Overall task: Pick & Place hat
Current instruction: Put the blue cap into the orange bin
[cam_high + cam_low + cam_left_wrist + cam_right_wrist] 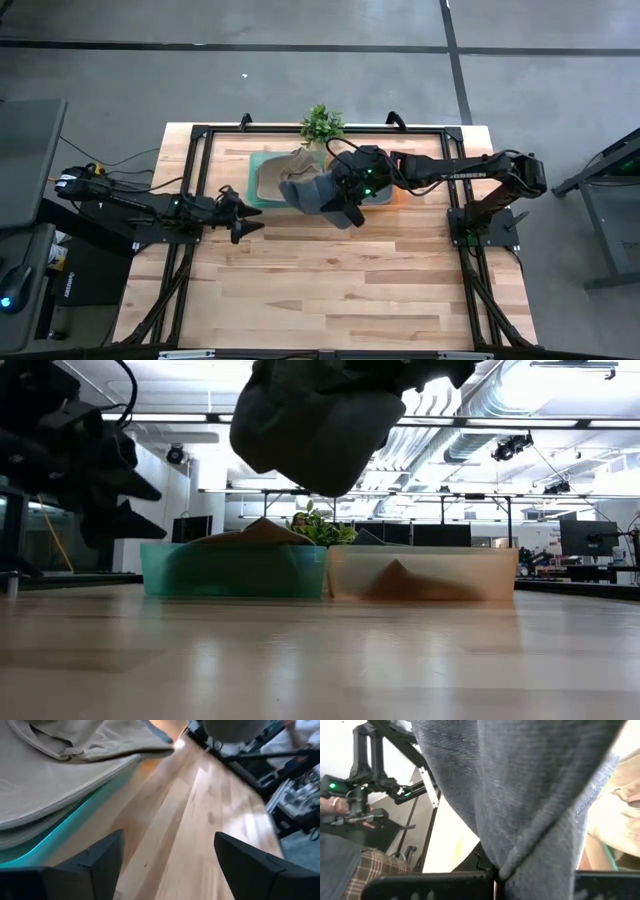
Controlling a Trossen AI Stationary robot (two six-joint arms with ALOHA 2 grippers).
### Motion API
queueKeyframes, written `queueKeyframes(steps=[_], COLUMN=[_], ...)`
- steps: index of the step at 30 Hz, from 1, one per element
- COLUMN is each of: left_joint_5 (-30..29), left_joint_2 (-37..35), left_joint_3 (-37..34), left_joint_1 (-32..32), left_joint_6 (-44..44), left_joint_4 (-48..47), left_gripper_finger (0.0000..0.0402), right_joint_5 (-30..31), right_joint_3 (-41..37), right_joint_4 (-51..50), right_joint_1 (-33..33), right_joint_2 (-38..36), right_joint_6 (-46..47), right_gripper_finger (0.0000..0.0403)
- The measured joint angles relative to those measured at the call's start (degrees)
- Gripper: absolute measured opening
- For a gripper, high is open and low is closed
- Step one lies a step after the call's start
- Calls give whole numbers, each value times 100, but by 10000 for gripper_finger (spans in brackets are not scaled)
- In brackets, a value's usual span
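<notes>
- Your right end effector [345, 200] was clamped on a fold of the grey hat [310, 190], its fingers pinched fully together on the fabric, as the right wrist view showed.
- The grey hat hung clear of the counter [330, 290], suspended near the front edges of the teal bin [232, 570] and the orange bin [420, 573].
- The hat drooped in a loose mass below the grip. I judged it light, soft and without stiffness, likely to swing and sag when you carry it.
- A pinch on a gathered fold or on the brim seam appeared the soundest hold; a thin single layer could slip out.
- Your left end effector [245, 215] stood with its fingers spread and empty, just beside the teal bin, which held a tan hat [60, 765].
- A small plant [321, 125] stood behind the bins.
</notes>
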Motion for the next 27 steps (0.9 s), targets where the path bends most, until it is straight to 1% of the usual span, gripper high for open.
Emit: queueKeyframes(steps=[6, 11, 15, 19, 23, 27], left_joint_5=[-26, -96, 24, 547, 1388, 1978], left_joint_2=[2, -2, -113, -357, -575, -714], left_joint_3=[-4, -11, -15, -20, -20, -20], left_joint_1=[0, 10, 293, 844, 1430, 1927], left_joint_6=[304, 579, 741, 995, 1199, 1311], left_joint_4=[-250, -405, -396, -351, -452, -667], left_gripper_finger=[251, 229, 211, 197, 193, 192], right_joint_5=[379, 740, 1066, 1329, 1612, 1915], right_joint_3=[0, 0, 0, 0, 0, 2], right_joint_4=[-151, -535, -913, -1145, -1293, -1359], right_joint_1=[-13, -95, -175, -261, -334, -358], right_joint_2=[-150, -454, -751, -1031, -1271, -1386], right_joint_6=[17, 18, 17, -5, -44, -185], right_gripper_finger=[6, 6, 6, 6, 6, 6])
